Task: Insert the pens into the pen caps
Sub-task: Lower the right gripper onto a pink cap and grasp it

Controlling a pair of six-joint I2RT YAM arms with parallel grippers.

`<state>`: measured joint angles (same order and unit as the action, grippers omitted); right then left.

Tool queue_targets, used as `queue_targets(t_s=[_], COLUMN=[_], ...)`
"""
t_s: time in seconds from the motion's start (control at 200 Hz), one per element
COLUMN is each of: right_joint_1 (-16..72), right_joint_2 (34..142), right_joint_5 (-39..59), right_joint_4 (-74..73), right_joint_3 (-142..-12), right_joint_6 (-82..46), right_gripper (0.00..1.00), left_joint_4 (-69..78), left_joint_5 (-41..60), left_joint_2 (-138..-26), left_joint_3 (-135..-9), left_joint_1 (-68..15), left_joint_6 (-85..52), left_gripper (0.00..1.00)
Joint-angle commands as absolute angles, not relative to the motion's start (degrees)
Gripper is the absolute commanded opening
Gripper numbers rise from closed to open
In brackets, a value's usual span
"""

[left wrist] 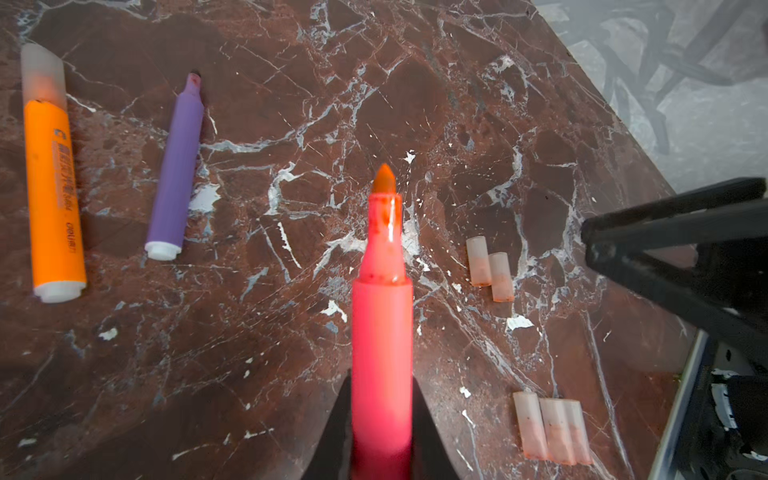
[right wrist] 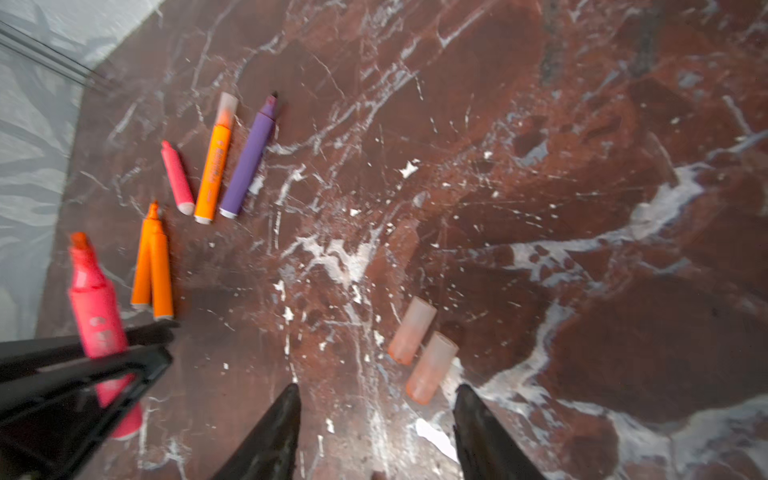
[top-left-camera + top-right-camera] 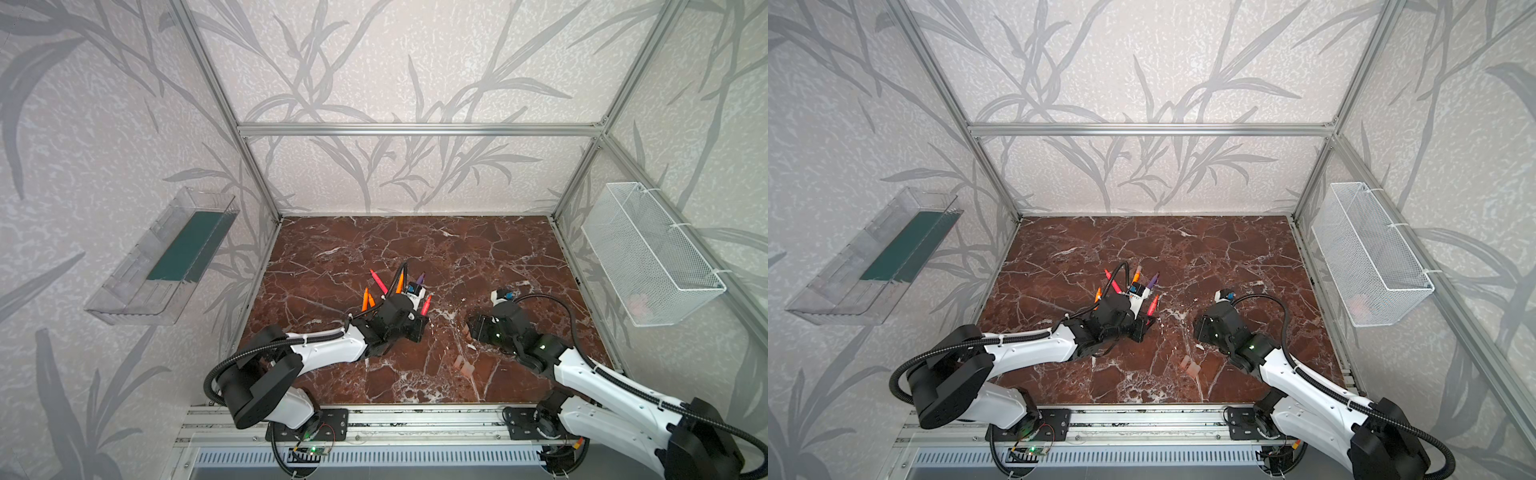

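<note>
My left gripper [image 1: 382, 378] is shut on a red-pink pen [image 1: 382, 332] whose orange tip points out bare above the table; both top views show it [image 3: 426, 304] [image 3: 1153, 304]. My right gripper [image 2: 378, 387] stands open with nothing between its fingers, just short of two pen caps [image 2: 432, 368] that lie side by side. Three more caps [image 1: 552, 430] lie together nearer the front edge [image 3: 465, 368]. On the table rest a purple pen [image 2: 249, 162], an orange pen [image 2: 214, 166] with a cap on its tip, a short red-pink pen [image 2: 178, 178] and two bare orange pens [image 2: 153, 266].
A white wire basket [image 3: 652, 253] hangs on the right wall and a clear plastic tray [image 3: 162, 257] on the left wall. Aluminium frame posts edge the marble tabletop [image 3: 478, 257]. The two grippers are close together near the table's middle.
</note>
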<state>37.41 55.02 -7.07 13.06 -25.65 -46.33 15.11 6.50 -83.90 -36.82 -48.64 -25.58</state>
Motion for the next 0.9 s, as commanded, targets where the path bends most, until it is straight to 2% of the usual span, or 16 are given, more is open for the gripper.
queue_targets(t_s=[0.0, 0.305, 0.58, 0.895], right_joint_1=[38.36, 38.59, 38.58, 38.58], right_joint_2=[56.34, 57.48, 60.32, 65.89], right_joint_5=[-8.87, -10.51, -11.57, -9.41], right_joint_4=[19.72, 22.0, 17.88, 13.36], right_joint_3=[-27.29, -27.12, -24.78, -27.61], right_joint_6=[-44.32, -44.76, -46.37, -45.47], right_gripper=[0.55, 0.51, 0.42, 0.42], left_joint_4=[16.24, 12.3, 17.65, 19.35], left_joint_5=[5.87, 3.78, 4.64, 5.7], left_joint_2=[-82.19, -81.26, -80.04, -79.35], left_joint_3=[-35.85, -38.32, -36.62, -36.39], left_joint_1=[-48.78, -48.79, -48.83, -48.78], left_joint_6=[-26.57, -24.66, -23.17, -21.32], left_gripper=[0.0, 0.0, 0.0, 0.0])
